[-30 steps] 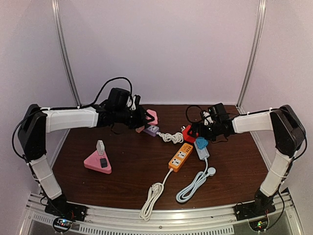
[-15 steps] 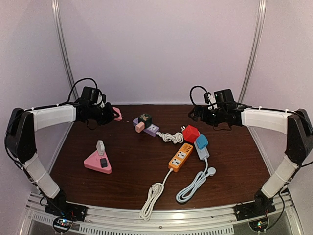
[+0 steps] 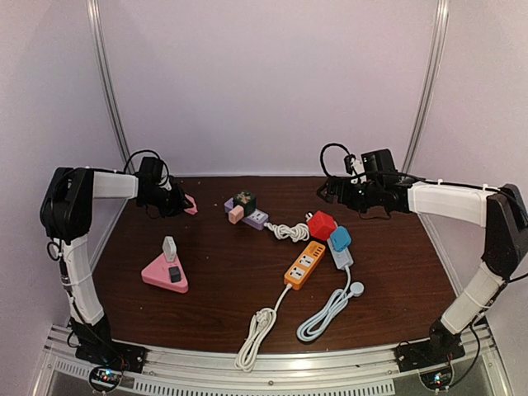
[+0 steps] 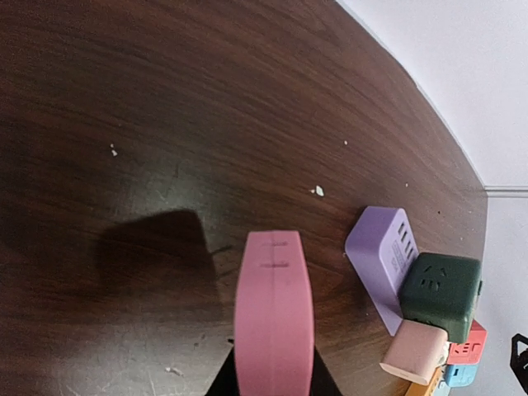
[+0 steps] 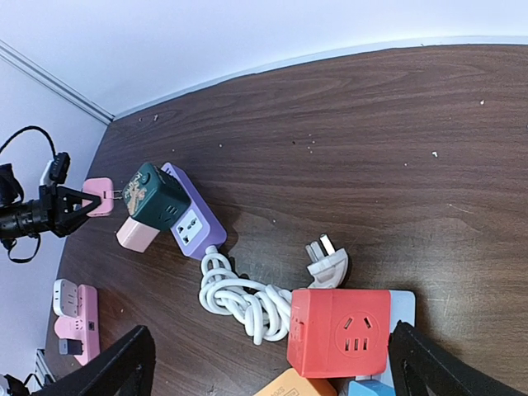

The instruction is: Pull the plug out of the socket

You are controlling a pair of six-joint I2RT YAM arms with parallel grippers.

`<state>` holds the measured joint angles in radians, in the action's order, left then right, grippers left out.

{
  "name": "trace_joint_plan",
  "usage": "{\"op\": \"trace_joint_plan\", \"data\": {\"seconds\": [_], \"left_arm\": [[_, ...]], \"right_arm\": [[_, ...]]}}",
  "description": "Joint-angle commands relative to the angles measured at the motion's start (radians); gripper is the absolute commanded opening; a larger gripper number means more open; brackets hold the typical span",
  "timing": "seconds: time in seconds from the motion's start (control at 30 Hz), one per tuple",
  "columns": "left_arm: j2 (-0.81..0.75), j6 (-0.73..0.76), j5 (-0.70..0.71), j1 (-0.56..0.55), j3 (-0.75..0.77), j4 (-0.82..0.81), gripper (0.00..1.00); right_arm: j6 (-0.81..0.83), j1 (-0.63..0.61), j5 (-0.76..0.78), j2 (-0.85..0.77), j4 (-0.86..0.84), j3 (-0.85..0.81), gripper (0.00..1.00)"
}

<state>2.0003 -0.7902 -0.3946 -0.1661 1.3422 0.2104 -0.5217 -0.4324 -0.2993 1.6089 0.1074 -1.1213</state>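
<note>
**One pink plug held clear of the purple strip**

One plug is in a grip. The left fingers (image 3: 175, 202) are closed narrowly on the pink plug (image 3: 188, 204) and hold it by its sides near the far left corner of the surface (image 3: 223, 289). In the left wrist view the plug throws a shadow on the wood beneath it. It is well apart from the purple socket strip (image 3: 256, 219).

That strip lies flat near the far edge, a little left of the middle. A dark green cube adapter (image 3: 244, 200) sits on its middle, and a pale pink adapter (image 3: 236, 214) touches the cube's near side. A coiled white cord (image 3: 287, 232) runs from the strip's right end toward a red cube socket (image 3: 322, 224).

The right fingers (image 3: 332, 193) are spread fully wide and hold nothing. They hang near the far edge, right of the middle and apart from the red cube.

A blue socket (image 3: 339, 239) lies just beside the red cube on its near side. An orange power strip (image 3: 304, 264) lies at an angle close to the middle of the surface. Toward the left edge, a pink triangular socket block (image 3: 163, 275) has a white plug (image 3: 169, 247) standing upright in it.
</note>
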Motion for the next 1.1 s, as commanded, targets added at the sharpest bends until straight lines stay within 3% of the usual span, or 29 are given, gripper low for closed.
{"op": "trace_joint_plan", "data": {"seconds": [0.0,0.57,1.07], "left_arm": [[0.055,0.018,-0.094,0.018,0.057,-0.029,0.04],[0.131,0.024,-0.118,0.043,0.077,0.030,0.21],[0.079,0.124,0.029,0.045,0.132,0.189,0.64]], "right_arm": [[-0.005,-0.006,-0.018,-0.031,-0.027,0.019,1.00],[-0.026,-0.011,-0.011,-0.046,-0.049,0.060,1.00],[-0.008,-0.025,0.021,-0.054,-0.017,0.060,1.00]]}}
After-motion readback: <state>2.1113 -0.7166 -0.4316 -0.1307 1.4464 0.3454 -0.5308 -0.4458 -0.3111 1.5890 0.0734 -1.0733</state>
